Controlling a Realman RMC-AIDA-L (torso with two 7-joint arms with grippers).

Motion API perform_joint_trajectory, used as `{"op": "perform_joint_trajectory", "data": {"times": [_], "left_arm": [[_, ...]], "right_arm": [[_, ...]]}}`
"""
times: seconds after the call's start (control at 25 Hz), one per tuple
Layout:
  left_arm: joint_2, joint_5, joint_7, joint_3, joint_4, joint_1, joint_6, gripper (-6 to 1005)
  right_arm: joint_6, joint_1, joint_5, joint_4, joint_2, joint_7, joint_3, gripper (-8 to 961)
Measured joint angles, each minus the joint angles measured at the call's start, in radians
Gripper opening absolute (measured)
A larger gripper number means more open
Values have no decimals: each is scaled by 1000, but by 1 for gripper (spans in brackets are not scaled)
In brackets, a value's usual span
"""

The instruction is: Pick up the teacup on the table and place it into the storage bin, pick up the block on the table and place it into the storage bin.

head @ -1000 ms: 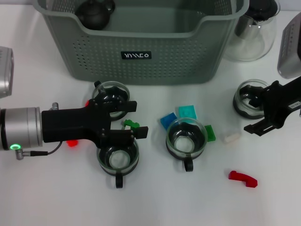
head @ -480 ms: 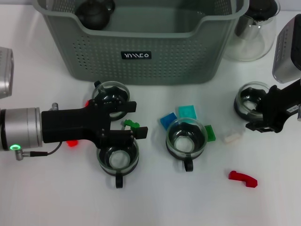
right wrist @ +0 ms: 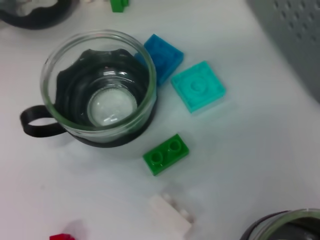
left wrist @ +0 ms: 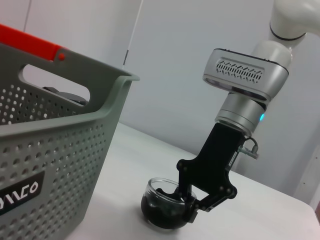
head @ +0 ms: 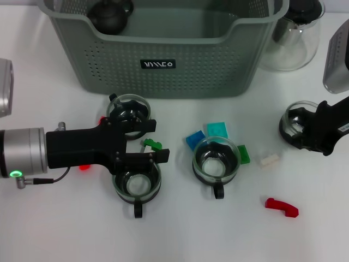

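Teacup (head: 294,121) on the desk's right side is clamped by the right gripper (head: 305,131) fingers; it should be lifted straight, then carried over the storage bin (head: 163,60) rim. Left gripper (head: 143,144) is held with fingers apart between two cups. Four glass teacups can be counted, plus roughly eight loose blocks.

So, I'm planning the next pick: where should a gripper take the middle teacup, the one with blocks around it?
Probably the middle teacup by its glass rim, from above: it stands upright and open. Blocks crowd its far sides, and its black handle points toward the robot.
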State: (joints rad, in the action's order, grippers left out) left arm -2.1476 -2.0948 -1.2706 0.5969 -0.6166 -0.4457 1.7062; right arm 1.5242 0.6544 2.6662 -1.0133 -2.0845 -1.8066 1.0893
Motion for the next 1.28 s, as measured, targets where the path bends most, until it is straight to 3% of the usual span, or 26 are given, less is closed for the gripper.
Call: {"op": "perform_joint_trajectory", "data": {"times": [0.12,0.44,0.64,1.04,1.28], "left_arm": [[0,-1,0,2,0,0,2,811],[2,-3,1,4,0,-1,3,811],[-1,-4,9,5,0,-1,1,811],[3,3,14,-1,0,-1,5,811],[6,4,16,-2,0,-2,7,811]], "right_arm": [[45,1,-6,-41,0,9,-23,64],[349,57,-118,-261,2,3,-124,63],[454,126,-187,-311,3,-32,-150,63],[415,331,-389,-163,25,-58,-157,63],[150,430,-378,-65,24,-114,-159,63]]}}
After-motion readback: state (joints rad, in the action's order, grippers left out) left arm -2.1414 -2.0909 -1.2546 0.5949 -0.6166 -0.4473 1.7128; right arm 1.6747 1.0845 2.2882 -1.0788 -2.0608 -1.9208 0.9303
